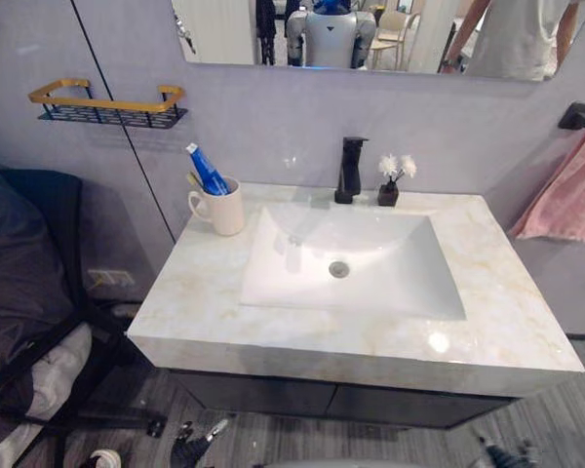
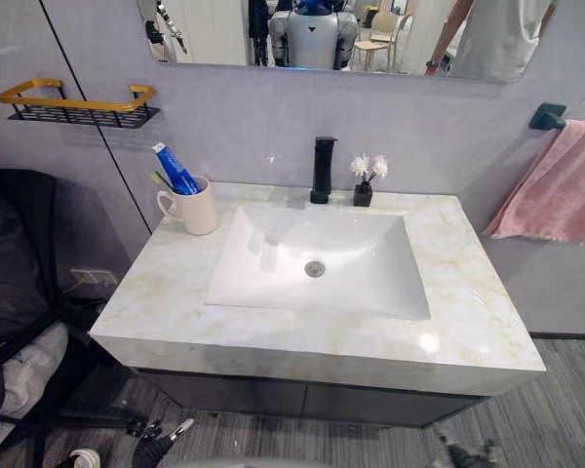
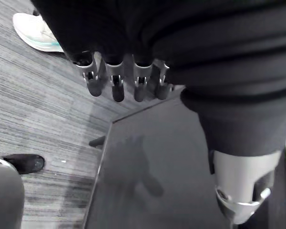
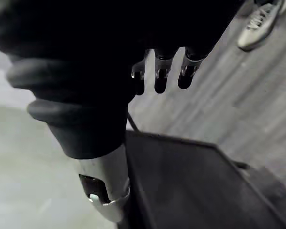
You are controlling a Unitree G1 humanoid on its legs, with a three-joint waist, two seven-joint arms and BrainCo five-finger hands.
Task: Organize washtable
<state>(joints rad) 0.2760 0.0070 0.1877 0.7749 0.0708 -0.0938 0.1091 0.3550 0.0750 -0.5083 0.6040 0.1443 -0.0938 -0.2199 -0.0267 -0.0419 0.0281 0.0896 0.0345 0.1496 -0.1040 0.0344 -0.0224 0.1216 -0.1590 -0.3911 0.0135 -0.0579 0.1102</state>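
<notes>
The marble washtable [image 1: 214,307] has a white sink [image 1: 356,263] set in its middle. At its back left a white cup [image 1: 221,207] stands upright and holds a blue toothpaste tube [image 1: 206,169] and a toothbrush. Behind the sink are a black faucet [image 1: 349,169] and a small dark vase of white flowers [image 1: 390,182]. My left hand [image 3: 118,82] hangs low beside the dark cabinet front, its fingers relaxed and holding nothing. My right hand [image 4: 161,72] hangs low on the other side, also empty, with straight fingers.
A gold and black wire shelf [image 1: 107,105] is fixed to the wall at the left. A pink towel [image 1: 575,195] hangs at the right. A dark chair [image 1: 29,263] stands left of the table. A person's pale shoes [image 3: 35,31] stand on the grey floor nearby.
</notes>
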